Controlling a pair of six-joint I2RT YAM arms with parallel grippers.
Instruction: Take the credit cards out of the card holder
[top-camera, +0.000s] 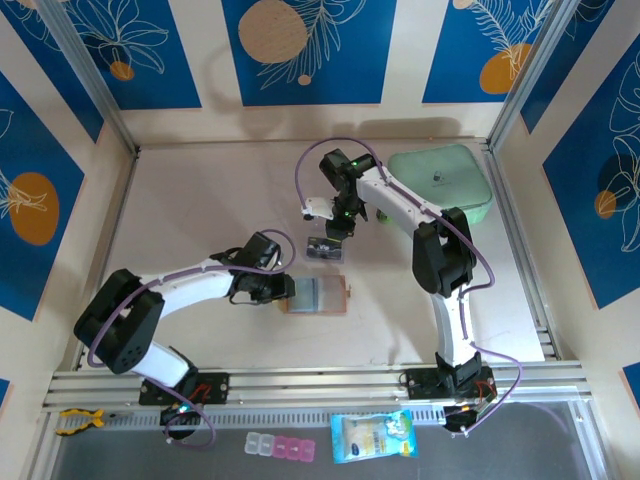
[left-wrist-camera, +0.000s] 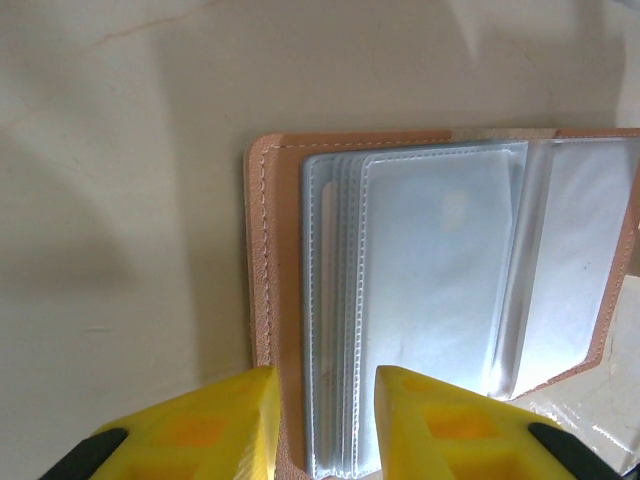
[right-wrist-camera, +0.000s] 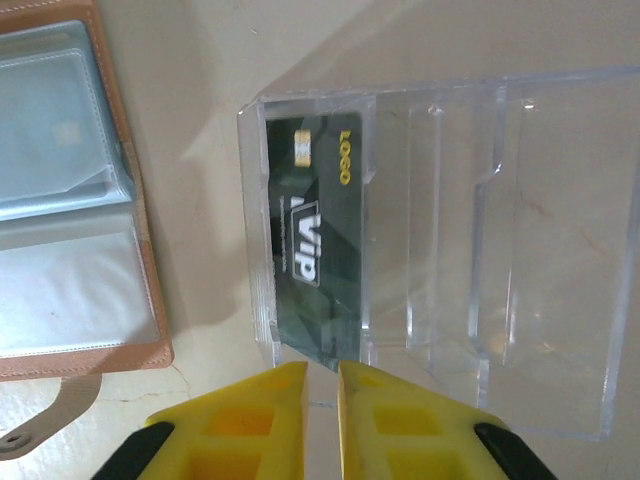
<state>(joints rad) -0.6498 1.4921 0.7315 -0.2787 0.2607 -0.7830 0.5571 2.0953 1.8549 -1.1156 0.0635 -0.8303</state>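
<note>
The tan card holder (top-camera: 318, 297) lies open on the table, its clear sleeves (left-wrist-camera: 440, 270) facing up. My left gripper (left-wrist-camera: 328, 378) stands partly open over its near edge. One fingertip (left-wrist-camera: 245, 400) is over the leather border (left-wrist-camera: 265, 250) and the other is over the sleeves. A dark credit card (right-wrist-camera: 315, 230) marked VIP stands in the leftmost slot of a clear acrylic stand (right-wrist-camera: 500, 250). My right gripper (right-wrist-camera: 322, 372) is just behind the card's lower corner, its jaws a narrow gap apart and not pinching it. From above, the right gripper (top-camera: 340, 228) hovers over the stand (top-camera: 325, 248).
A mint-green zip case (top-camera: 440, 180) lies at the back right, beside the right arm. The holder's strap (right-wrist-camera: 40, 425) sticks out from its right edge. Pill boxes (top-camera: 280, 446) and a blue packet (top-camera: 372, 437) lie on the dark strip in front of the arm bases.
</note>
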